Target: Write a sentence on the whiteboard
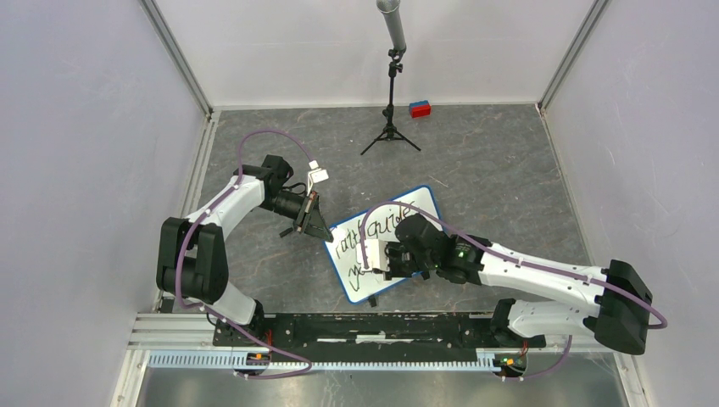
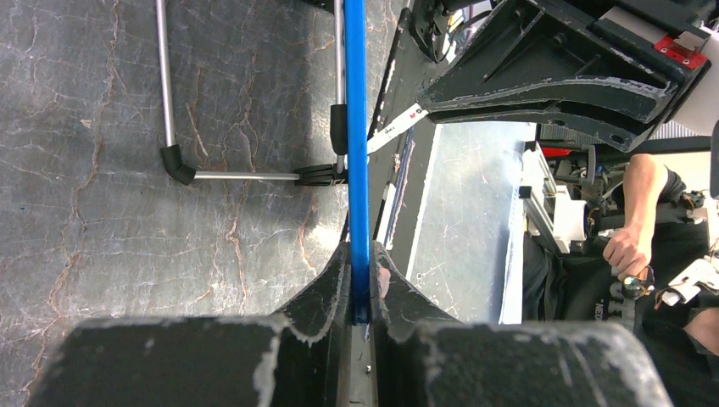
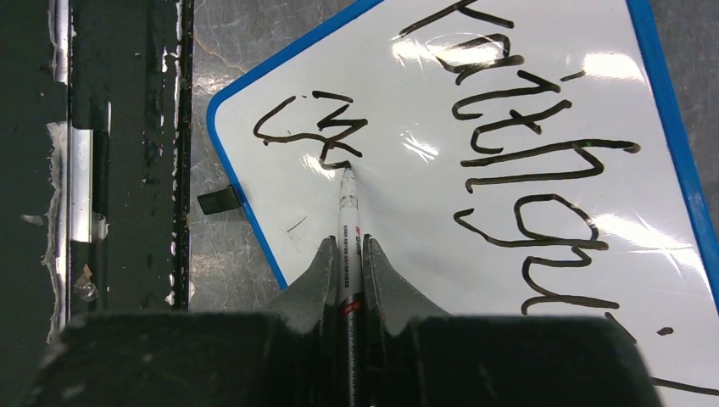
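Black-tipped and white-barrelled, the marker [image 3: 347, 212] stands upright at the centre of the right wrist view. The right gripper [image 3: 348, 254] is clamped narrow on it, a jaw pressing either side of the barrel. Its tip touches the whiteboard [image 3: 407, 229] at the foot of a short squiggle. That squiggle opens the lower line and sits at the upper left of that view, near the board's rounded corner. Toward the upper right, the sentence [image 3: 543, 153] runs in looping black cursive. We read something like "Faith" and the start of "guides", though the top line runs off frame.

Further out, in the left wrist view, the left gripper [image 2: 360, 271] is squeezed thin on the blue rim [image 2: 356, 153]. The rim shows edge-on as a vertical stripe at the centre, so we judge that this arm is steadying the board. From above, the board lies slanted on the grey table [image 1: 509, 161] at mid-frame, between the two arms. A tripod [image 1: 391, 127] stands well apart at the upper middle.

We judge the writing to be partway done: the first line looks complete and the second has only a letter or two. The next move calls for drawing the tip on along that lower line with light, even pressure. It should lift between words, while the left grip holds firm so the board does not skate.
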`<state>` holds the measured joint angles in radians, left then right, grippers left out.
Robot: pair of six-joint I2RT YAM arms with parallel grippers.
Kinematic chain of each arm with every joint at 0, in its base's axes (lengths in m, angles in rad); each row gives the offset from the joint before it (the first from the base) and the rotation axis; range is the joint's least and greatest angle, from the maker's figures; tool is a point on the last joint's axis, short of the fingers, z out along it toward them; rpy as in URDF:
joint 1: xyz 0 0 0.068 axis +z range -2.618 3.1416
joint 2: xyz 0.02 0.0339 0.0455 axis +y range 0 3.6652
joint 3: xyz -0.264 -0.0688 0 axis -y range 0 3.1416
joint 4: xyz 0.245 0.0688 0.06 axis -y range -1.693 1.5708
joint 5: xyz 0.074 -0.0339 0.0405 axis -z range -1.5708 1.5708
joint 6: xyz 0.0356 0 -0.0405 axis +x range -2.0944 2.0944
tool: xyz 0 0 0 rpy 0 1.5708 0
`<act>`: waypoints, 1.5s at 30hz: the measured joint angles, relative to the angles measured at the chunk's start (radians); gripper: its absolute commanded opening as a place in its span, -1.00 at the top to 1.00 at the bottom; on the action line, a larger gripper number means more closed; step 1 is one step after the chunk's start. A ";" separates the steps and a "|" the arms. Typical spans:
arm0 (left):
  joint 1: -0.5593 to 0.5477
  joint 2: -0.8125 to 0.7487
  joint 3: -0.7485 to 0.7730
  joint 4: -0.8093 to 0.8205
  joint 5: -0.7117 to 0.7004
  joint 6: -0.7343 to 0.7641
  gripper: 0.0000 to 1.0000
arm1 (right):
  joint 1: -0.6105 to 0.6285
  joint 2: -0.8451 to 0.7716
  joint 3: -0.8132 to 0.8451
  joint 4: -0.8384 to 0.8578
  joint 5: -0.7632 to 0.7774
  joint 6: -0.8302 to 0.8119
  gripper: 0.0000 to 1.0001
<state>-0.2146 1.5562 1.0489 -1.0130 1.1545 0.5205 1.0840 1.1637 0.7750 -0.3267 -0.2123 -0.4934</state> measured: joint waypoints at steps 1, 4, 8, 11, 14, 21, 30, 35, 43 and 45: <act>0.000 0.000 0.000 0.000 0.000 0.000 0.95 | -0.001 0.000 0.003 0.000 0.003 0.001 1.00; 0.000 0.001 0.000 0.000 0.000 0.000 0.95 | -0.002 0.001 0.008 0.004 0.007 0.003 1.00; 0.000 0.001 0.000 0.000 0.000 0.000 0.95 | -0.003 0.003 0.009 0.005 0.006 0.005 1.00; 0.001 0.001 0.000 0.000 0.000 0.000 0.95 | -0.004 0.003 0.009 0.004 0.003 0.006 1.00; 0.001 0.002 0.000 0.000 0.000 0.000 0.95 | -0.005 0.002 0.009 0.004 0.001 0.006 1.00; 0.001 0.002 0.001 -0.002 0.001 0.000 0.95 | -0.010 -0.010 0.009 0.004 0.013 0.006 1.00; 0.001 0.002 0.001 -0.002 0.000 0.000 0.95 | -0.012 -0.014 -0.002 0.013 0.019 0.007 1.00; 0.001 0.002 0.001 -0.002 0.000 0.000 0.95 | -0.012 -0.039 -0.031 0.023 0.022 0.008 1.00; 0.001 0.002 0.001 -0.002 0.000 0.001 0.95 | -0.011 -0.044 -0.051 0.003 -0.012 0.006 1.00; 0.001 0.002 0.001 -0.002 0.000 0.001 0.95 | -0.011 -0.042 -0.051 -0.001 -0.016 0.005 1.00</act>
<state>-0.2138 1.5578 1.0496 -1.0149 1.1549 0.5213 1.0725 1.1221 0.7242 -0.3279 -0.2283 -0.4881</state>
